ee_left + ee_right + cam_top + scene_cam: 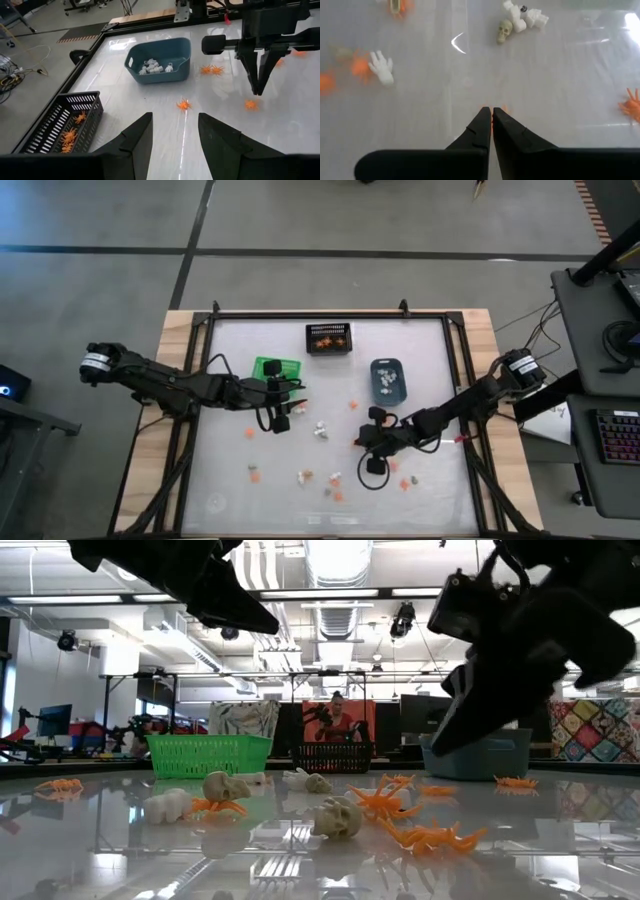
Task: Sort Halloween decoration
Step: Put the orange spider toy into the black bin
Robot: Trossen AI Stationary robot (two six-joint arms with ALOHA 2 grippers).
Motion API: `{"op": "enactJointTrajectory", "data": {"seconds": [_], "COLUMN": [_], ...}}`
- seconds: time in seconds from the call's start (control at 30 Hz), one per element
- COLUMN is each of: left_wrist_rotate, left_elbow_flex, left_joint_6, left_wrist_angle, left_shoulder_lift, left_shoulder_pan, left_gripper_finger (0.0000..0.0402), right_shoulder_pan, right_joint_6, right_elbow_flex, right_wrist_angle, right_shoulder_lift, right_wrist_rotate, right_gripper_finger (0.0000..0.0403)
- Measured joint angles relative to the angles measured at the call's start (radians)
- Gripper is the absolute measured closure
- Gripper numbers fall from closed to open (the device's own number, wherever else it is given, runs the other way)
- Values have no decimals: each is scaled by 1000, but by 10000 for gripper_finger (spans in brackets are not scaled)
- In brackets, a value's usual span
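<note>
Right hand point(491, 116) was pinched shut on an orange trinket point(504, 108), near the blue-grey bin point(387, 378); should be lifted straight. Left hand point(175, 131) was held wide.

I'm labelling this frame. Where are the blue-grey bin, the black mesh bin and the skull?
blue-grey bin point(182, 57), left wrist view, on its near wall.
black mesh bin point(95, 102), left wrist view, on its end wall.
skull point(505, 30), right wrist view, on its cranium.

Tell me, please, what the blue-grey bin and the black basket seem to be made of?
The blue-grey bin looks like moulded plastic: smooth, solid walls with a soft sheen. The black basket seems to be matte plastic, or possibly coated wire: its walls are an open lattice.
</note>
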Motion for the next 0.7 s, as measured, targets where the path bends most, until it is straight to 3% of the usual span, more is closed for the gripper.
{"op": "enactJointTrajectory", "data": {"seconds": [0.07,0.17,0.3,0.47,0.6,0.7], "left_wrist_rotate": [0,0,0,0,0,-1], "left_elbow_flex": [0,0,0,0,0,0], "left_joint_6": [3,7,13,47,63,70], "left_wrist_angle": [1,8,16,29,37,35], "left_shoulder_lift": [0,0,0,0,0,0], "left_shoulder_pan": [0,0,0,0,0,0], "left_gripper_finger": [261,261,261,261,261,260], "right_shoulder_pan": [-7,-49,-112,-124,-126,-124], "right_joint_6": [59,277,475,542,616,622], "right_elbow_flex": [21,68,161,325,482,542], "right_wrist_angle": [-4,-95,-303,-539,-890,-1050], "right_shoulder_lift": [-2,-29,-54,-9,66,105], "right_wrist_rotate": [0,-7,-156,-318,-313,-295], "right_gripper_finger": [382,363,335,297,280,273]}}
